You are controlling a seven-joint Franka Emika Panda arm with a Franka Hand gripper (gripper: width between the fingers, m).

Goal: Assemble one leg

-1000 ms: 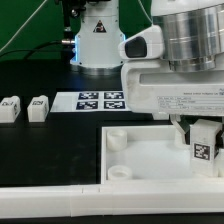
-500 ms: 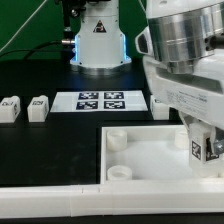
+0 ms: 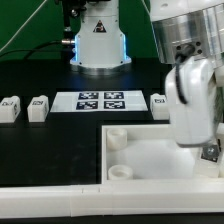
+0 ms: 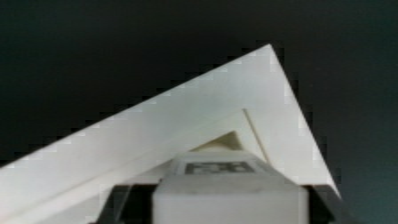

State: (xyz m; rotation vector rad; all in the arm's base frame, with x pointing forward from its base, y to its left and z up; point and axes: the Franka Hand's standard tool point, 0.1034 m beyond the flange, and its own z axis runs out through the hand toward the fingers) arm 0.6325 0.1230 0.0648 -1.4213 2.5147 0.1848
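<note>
The claw (image 4: pixel 210 190) grips a leg (image 4: pixel 217 170) over the tray (image 3: pixel 150 160) at the exterior view's right; three more legs (image 3: pixel 38 108) stand on the black surface (image 3: pixel 50 140).

The bench (image 3: pixel 40 150) looks like a matt black surface, with only a faint sheen. The tray (image 3: pixel 150 160) is smooth white plastic, slightly satiny, with moulded round sockets. The little legs (image 3: pixel 38 108) look like the same white plastic, each with a printed black-and-white tag that reads as matt paper or sticker. The marker board (image 3: pixel 100 100) is thin, flat and white, also matt. The arm's wrist (image 3: pixel 185 35) is glossy white shell with a brushed, silvery metal-looking ring.
</note>
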